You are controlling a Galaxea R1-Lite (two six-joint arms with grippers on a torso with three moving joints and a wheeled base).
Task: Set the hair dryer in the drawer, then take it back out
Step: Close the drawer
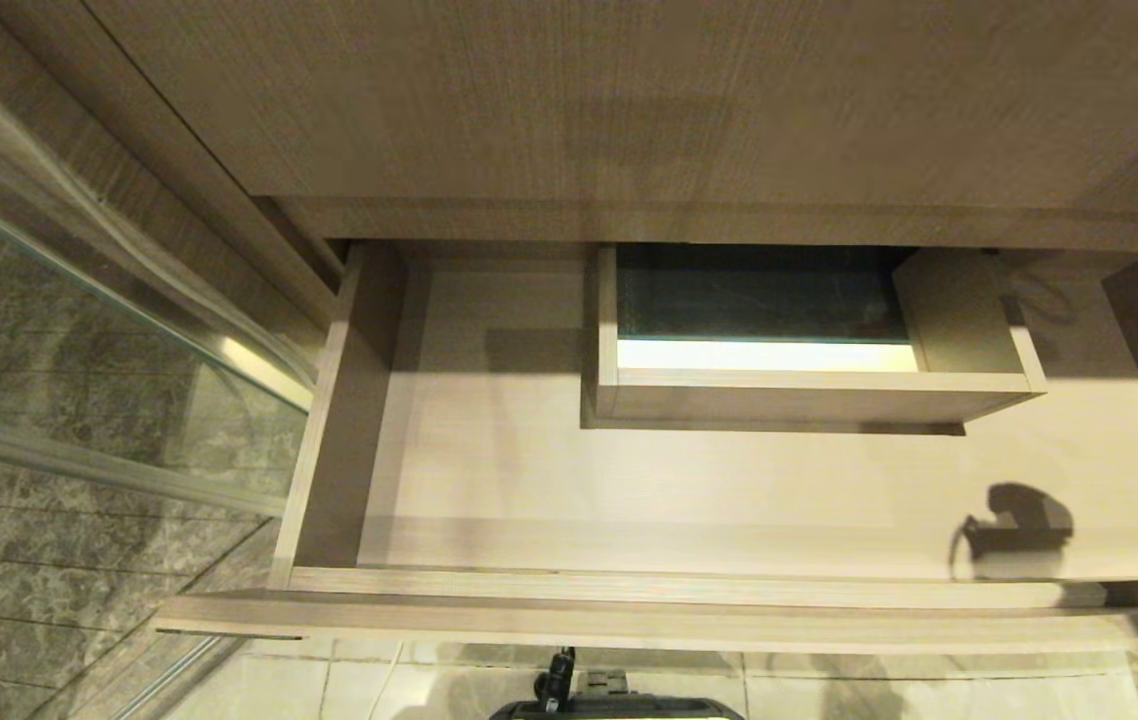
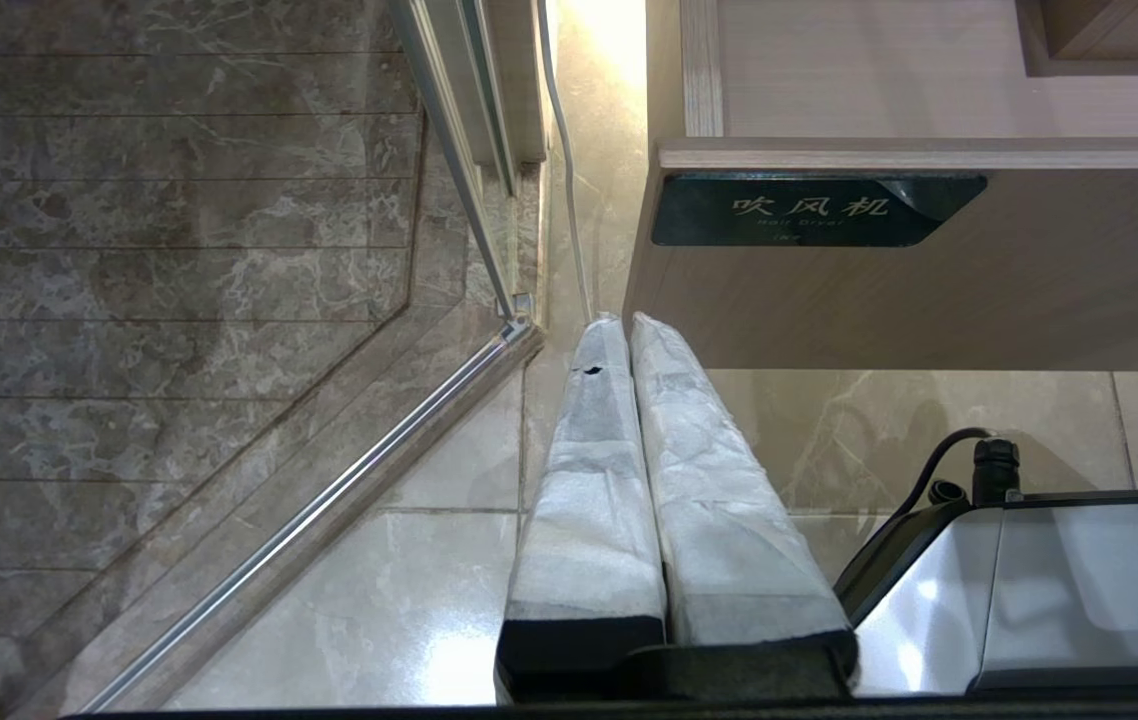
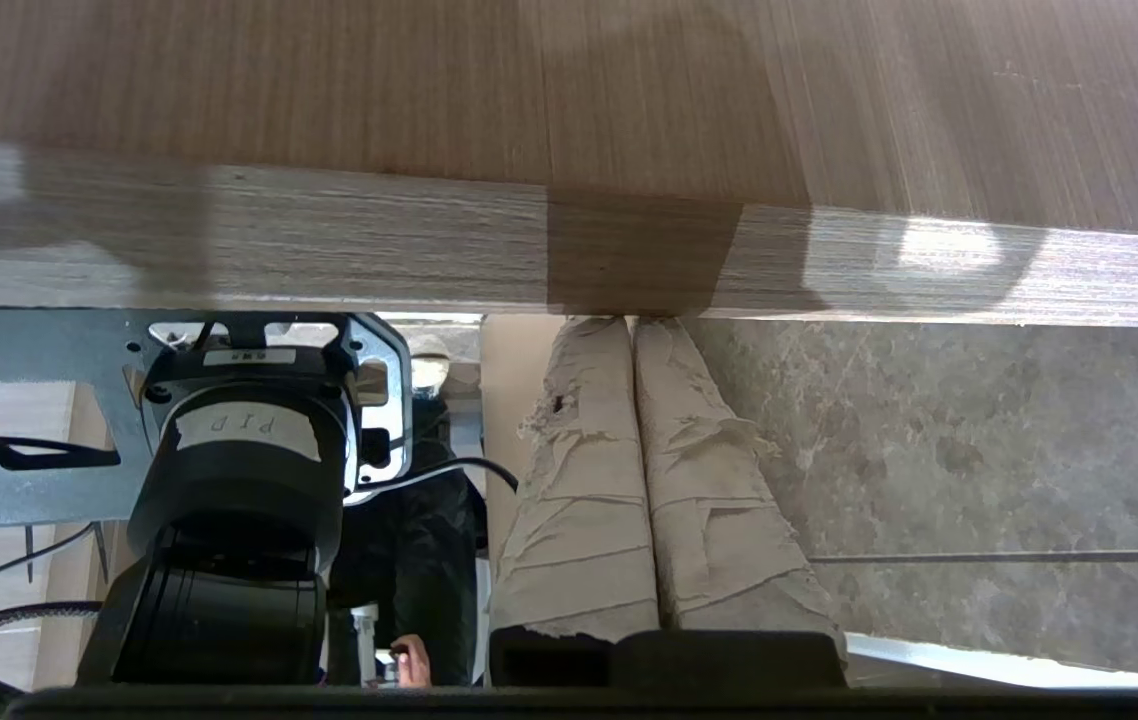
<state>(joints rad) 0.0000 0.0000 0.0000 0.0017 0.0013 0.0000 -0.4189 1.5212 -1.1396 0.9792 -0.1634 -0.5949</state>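
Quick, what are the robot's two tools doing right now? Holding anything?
Left tool: closed, holding nothing, parked low by the drawer front.
Right tool: closed, holding nothing, tips up against a wood-grain edge.

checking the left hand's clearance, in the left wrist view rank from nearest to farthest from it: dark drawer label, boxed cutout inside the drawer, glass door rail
From the left hand, shut and parked low:
1. Glass door rail, right beside the fingertips at floor level.
2. Dark label, just beyond on the drawer front.
3. Boxed cutout, deep inside the drawer.
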